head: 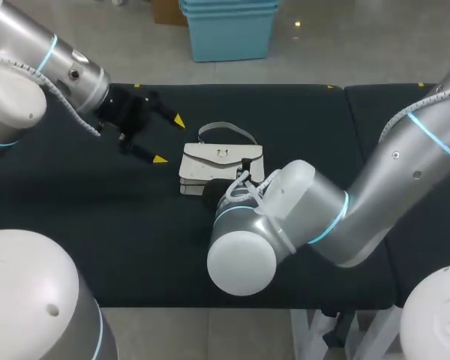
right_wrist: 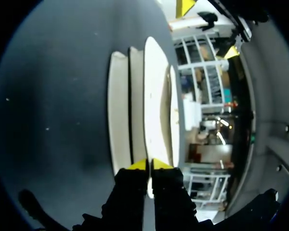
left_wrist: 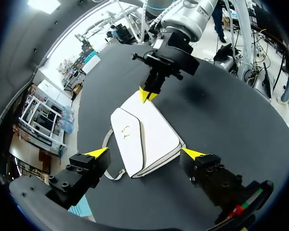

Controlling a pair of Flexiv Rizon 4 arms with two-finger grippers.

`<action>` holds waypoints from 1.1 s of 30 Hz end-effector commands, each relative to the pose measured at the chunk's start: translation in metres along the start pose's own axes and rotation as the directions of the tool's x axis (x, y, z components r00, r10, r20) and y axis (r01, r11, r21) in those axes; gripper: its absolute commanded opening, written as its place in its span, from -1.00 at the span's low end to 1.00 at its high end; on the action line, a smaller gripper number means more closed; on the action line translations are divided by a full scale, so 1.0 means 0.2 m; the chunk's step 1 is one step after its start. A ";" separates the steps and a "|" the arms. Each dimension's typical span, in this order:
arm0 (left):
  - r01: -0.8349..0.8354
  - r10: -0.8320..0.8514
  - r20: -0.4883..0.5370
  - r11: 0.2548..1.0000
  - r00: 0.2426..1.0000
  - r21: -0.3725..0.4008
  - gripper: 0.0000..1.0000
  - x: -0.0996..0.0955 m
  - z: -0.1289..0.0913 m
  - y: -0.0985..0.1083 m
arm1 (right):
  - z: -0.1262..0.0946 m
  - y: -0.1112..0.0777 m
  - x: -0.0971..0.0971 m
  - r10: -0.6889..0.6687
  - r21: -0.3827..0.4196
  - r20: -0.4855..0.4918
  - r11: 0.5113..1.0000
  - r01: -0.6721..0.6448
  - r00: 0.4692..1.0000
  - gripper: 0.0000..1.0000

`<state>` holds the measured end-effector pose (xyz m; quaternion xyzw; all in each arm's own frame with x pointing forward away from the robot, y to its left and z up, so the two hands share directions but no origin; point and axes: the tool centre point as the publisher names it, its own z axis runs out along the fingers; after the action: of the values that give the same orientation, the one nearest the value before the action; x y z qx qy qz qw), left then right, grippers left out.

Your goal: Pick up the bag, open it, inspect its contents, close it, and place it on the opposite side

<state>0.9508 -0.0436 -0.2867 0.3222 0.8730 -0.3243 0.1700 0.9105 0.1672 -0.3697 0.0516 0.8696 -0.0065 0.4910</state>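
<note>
The white bag (head: pixel 221 161) lay flat near the middle of the black table (head: pixel 307 112), its strap (head: pixel 226 127) looped on the far side. The right gripper (right_wrist: pixel 149 165) sat at the bag's edge, fingers nearly together, apparently pinching a thin lip of the bag's body. The left gripper (head: pixel 169 139) hung spread wide, just beside the bag. Judged light, fairly stiff and smooth-skinned, the bag looked best taken by strap or flap edge.

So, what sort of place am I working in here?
Probably a robot test bench, not a home or shop. There is a black-covered table, my left arm and right arm reach in over it, and a white handbag lies on it as the practice item.
</note>
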 end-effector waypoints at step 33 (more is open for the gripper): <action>-0.213 0.193 0.142 0.967 0.971 0.142 -0.28 -0.05 0.45 0.06 | 0.02 -0.01 0.01 0.000 -0.057 0.009 0.998 0.000 1.000 -1.00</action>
<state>0.9670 -0.0996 -0.3438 0.3970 0.8021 -0.3810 0.2321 0.9114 0.1677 -0.3693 0.0515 0.8705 -0.0069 0.4895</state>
